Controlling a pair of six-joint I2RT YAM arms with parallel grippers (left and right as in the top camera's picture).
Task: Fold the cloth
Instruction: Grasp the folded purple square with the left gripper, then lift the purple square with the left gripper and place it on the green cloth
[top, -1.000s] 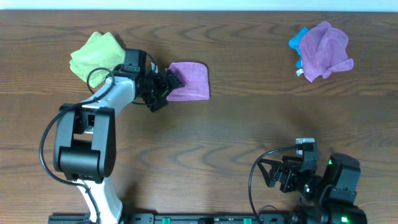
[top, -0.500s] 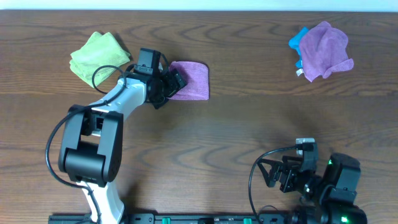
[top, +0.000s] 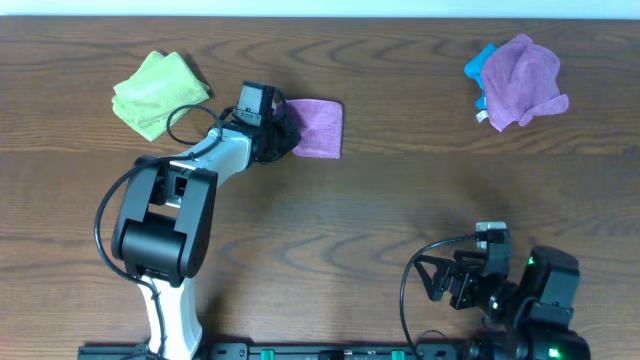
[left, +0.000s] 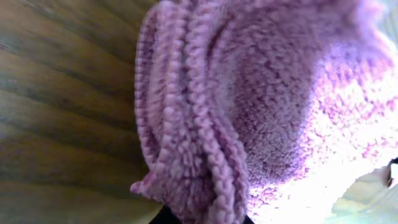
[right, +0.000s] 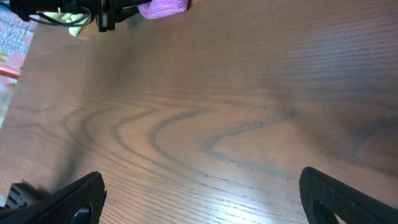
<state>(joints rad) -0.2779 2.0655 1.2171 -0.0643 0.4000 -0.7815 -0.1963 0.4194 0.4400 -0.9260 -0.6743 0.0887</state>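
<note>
Overhead: dark wood-grain table (top: 380, 220). The lilac-purple terry cloth (top: 322, 128) lies flat, folded into a small rectangle, in the upper centre-left. The left gripper (top: 283, 136) sits at the cloth's left edge and overlaps it. Its fingers are a dark mass against the fabric, so I cannot tell whether they are spread or pinched. The light-green folded cloth (top: 153, 92) is to the left, apart from the lilac one. The purple cloth bunched with a blue one (top: 520, 78) is far off at upper right. The right gripper (top: 440, 279) is low at bottom right, well apart from every cloth.

Left wrist: the lilac-purple terry cloth (left: 249, 93) fills most of the frame. Stacked folded layers with corded hems run down left of centre, with the table (left: 56, 93) at left. Only a dark sliver shows at the bottom edge, so the grip cannot be told here either.

Right wrist: the right gripper (right: 200, 186) has a dark finger in each bottom corner, spread wide, with only bare table between them. The lilac cloth (right: 163, 7) is small at the top edge, beside the left arm's dark end.
</note>
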